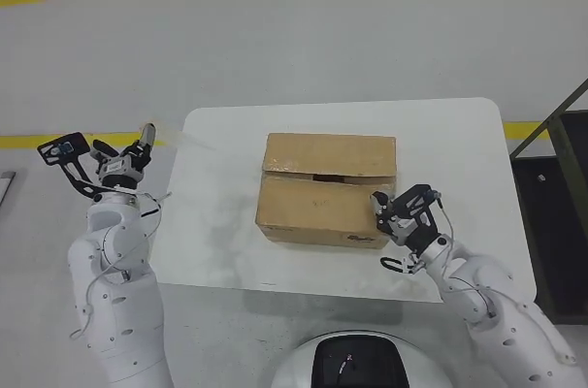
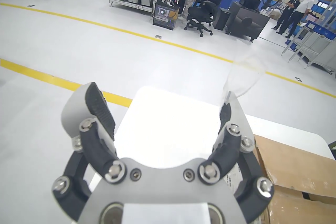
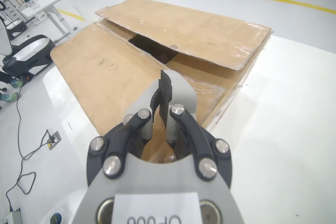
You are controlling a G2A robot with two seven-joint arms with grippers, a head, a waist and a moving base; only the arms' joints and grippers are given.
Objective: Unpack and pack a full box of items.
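While your left gripper (image 2: 162,107) hung spread wide off the 10 o'clock corner of the white table (image 1: 216,213), your right gripper (image 3: 164,86) sat clenched at the 4 o'clock corner of the brown cardboard box (image 1: 323,189), mid-table.

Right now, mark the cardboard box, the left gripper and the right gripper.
cardboard box (image 1: 313,209), top view, on the near top flap.
left gripper (image 2: 160,96), left wrist view, midway between its open fingertips.
right gripper (image 3: 165,80), right wrist view, where its shut fingertips meet.

Glossy white arms (image 1: 114,281), silver screws (image 3: 113,166)
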